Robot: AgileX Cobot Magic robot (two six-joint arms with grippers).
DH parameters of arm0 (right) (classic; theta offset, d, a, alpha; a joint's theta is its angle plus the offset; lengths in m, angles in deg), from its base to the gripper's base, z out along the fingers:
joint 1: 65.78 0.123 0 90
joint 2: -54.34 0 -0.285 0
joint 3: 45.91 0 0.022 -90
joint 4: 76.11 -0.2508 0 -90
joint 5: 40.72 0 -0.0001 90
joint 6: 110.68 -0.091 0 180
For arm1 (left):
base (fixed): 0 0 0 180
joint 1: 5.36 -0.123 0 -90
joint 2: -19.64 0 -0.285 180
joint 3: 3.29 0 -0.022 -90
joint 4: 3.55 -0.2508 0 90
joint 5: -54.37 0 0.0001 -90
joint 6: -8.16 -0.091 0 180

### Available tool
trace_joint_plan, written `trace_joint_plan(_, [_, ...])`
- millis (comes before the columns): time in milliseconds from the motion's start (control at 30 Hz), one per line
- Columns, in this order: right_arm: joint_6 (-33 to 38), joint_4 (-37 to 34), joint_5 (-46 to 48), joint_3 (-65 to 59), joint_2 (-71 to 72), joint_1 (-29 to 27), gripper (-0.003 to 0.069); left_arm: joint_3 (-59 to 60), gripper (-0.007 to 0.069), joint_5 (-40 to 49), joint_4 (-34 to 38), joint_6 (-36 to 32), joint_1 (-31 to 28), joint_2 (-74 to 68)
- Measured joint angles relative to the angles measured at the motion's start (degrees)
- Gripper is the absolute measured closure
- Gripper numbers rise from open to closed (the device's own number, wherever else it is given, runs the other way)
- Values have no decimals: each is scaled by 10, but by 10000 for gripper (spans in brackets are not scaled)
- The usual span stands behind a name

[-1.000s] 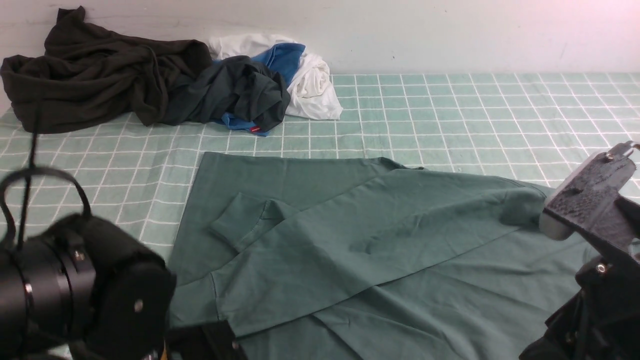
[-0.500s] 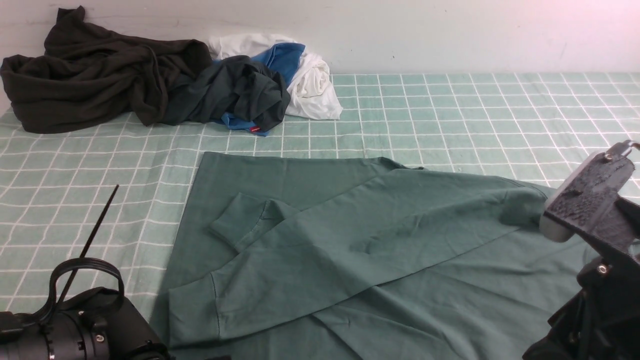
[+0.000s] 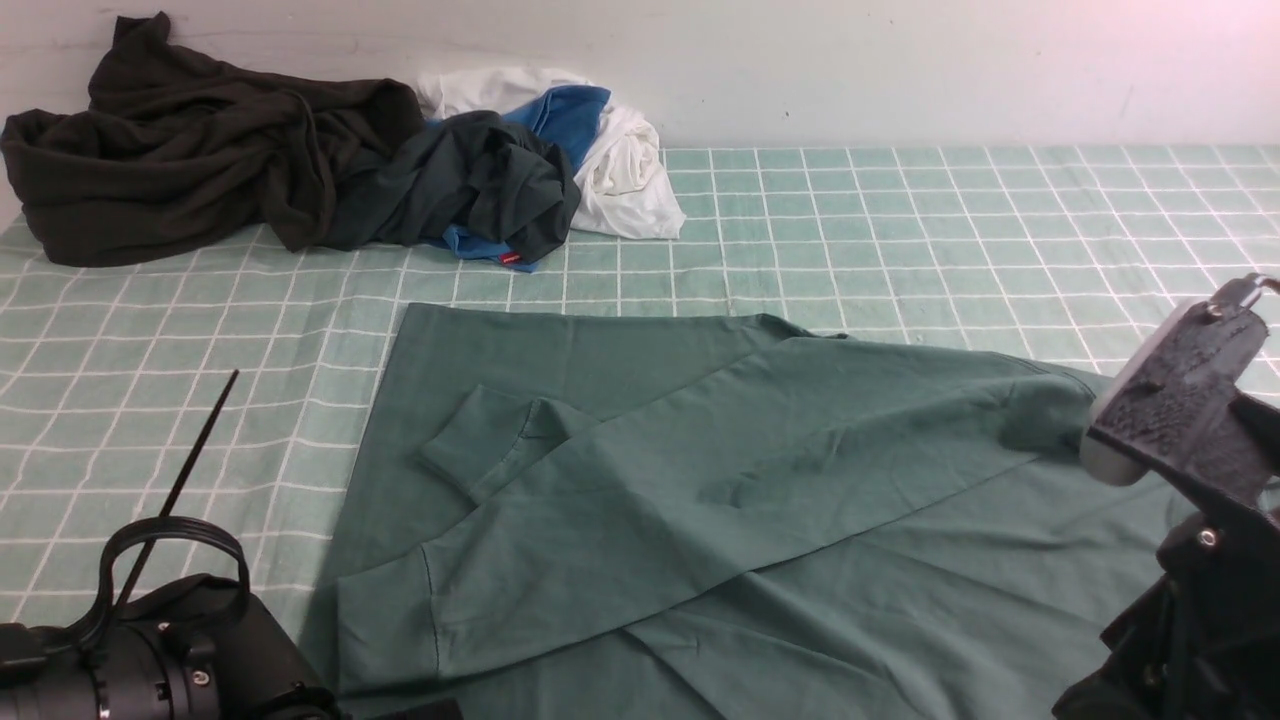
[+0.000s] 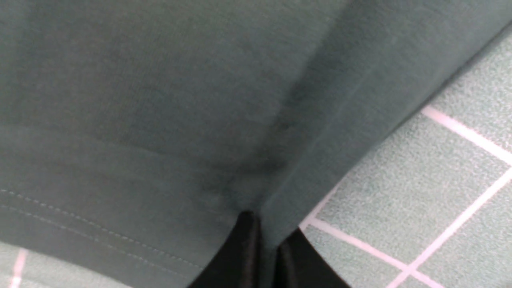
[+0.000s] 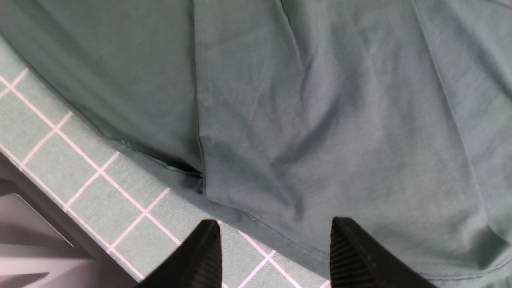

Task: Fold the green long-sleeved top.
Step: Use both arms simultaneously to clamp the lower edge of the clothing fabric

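The green long-sleeved top [image 3: 700, 480] lies spread on the checked cloth, with one cuffed sleeve folded across its body. In the left wrist view my left gripper [image 4: 266, 228] is shut, pinching a fold at the edge of the top [image 4: 180, 100] near its stitched hem. In the front view the left arm's body [image 3: 150, 660] shows, at the bottom left by the top's near corner. My right gripper [image 5: 276, 228] stands open high above the hem of the top [image 5: 320, 100], with nothing between its fingers. One right finger [image 3: 1180, 390] shows at the top's right side.
A heap of very dark garments [image 3: 200, 150] and white and blue ones [image 3: 610, 150] lies at the back left against the wall. The green checked tablecloth [image 3: 950, 220] covers the table. The table's edge [image 5: 36, 216] runs close to the right gripper.
The left arm dropped low to the top's near left corner and its jaws closed on the fabric. The right arm barely moved and stayed open.
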State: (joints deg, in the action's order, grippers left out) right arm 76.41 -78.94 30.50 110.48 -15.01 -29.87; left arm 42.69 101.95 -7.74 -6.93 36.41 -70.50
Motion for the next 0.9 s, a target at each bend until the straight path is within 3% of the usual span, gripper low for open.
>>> trace_joint_plan(167, [98, 1, -1, -19, 0, 0, 282, -30, 618, 57, 1, 1, 0, 8])
trace_joint_plan(333, [209, 19, -35, -111, -25, 0, 167, -40, 618, 100, 2, 1, 0, 54])
trace_joint_plan(633, [227, 114, -194, -232, -124, 0, 143, -36, 618, 107, 11, 1, 0, 61])
trace_joint_plan(900, [219, 149, -247, -240, -191, 0, 162, -36, 618, 107, 12, 1, 0, 61])
